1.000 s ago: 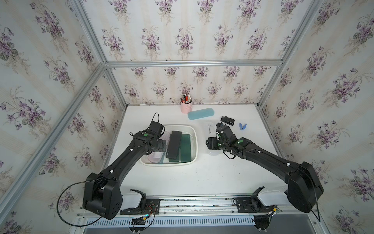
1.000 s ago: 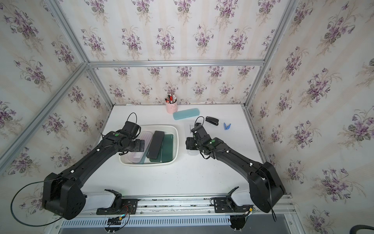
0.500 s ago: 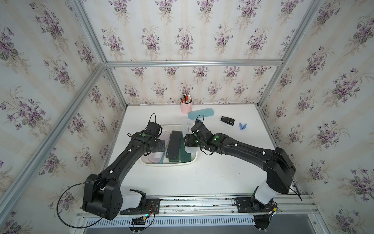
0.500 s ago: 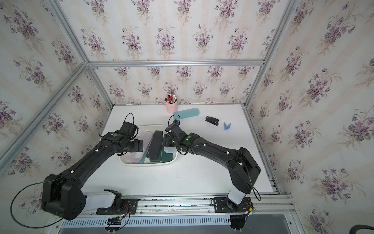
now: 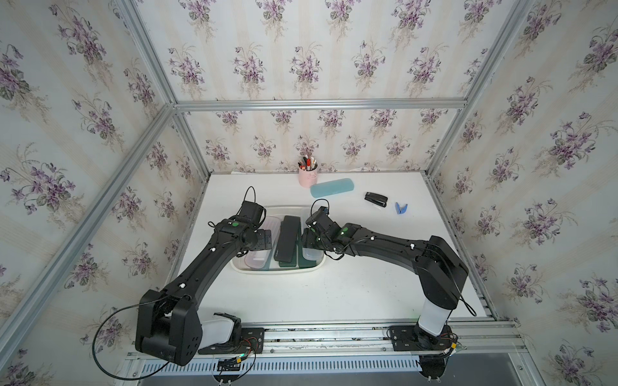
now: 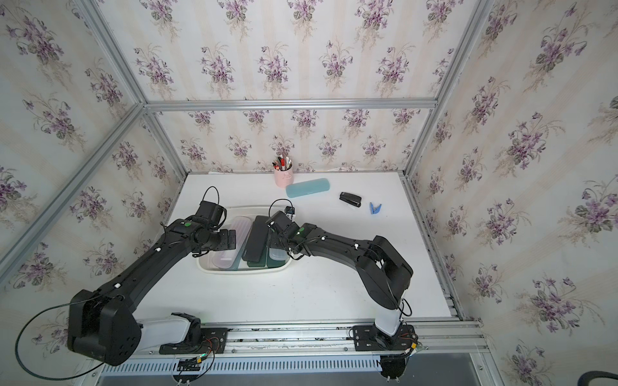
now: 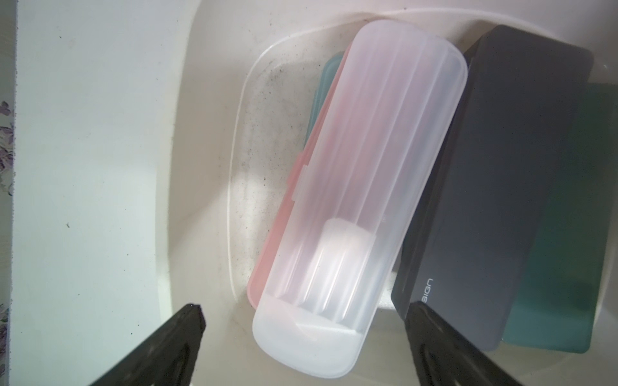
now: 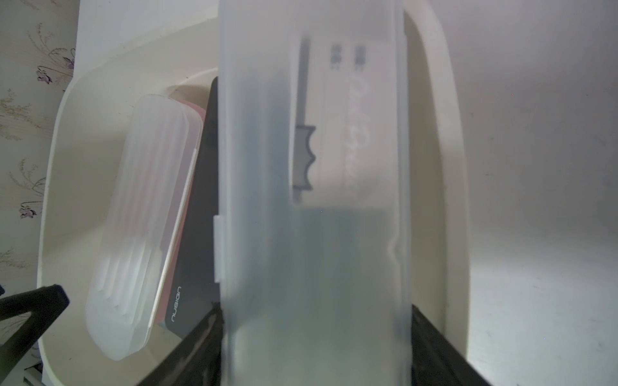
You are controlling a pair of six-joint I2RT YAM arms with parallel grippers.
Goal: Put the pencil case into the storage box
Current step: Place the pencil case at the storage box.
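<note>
- Frosted and see-through, the pencil case (image 8: 311, 217) sits clamped at its sides in your right pincer (image 8: 316, 309), over the storage box's (image 8: 441, 133) right part (above a green case (image 7: 568, 267)).
- Your left pincer (image 7: 306, 307) gapes wide with nothing in it, over the box's other end, above a pink-bottomed case (image 7: 368, 167) beside a black case (image 7: 501, 167).

Pencil cases (image 5: 286, 239) lie inside the storage box (image 5: 277, 270).

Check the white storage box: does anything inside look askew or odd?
The black rectangular pencil case lies askew in the white plastic storage box, overlapping the dark green case rather than lying flat. Dark specks dirty the box floor.
</note>
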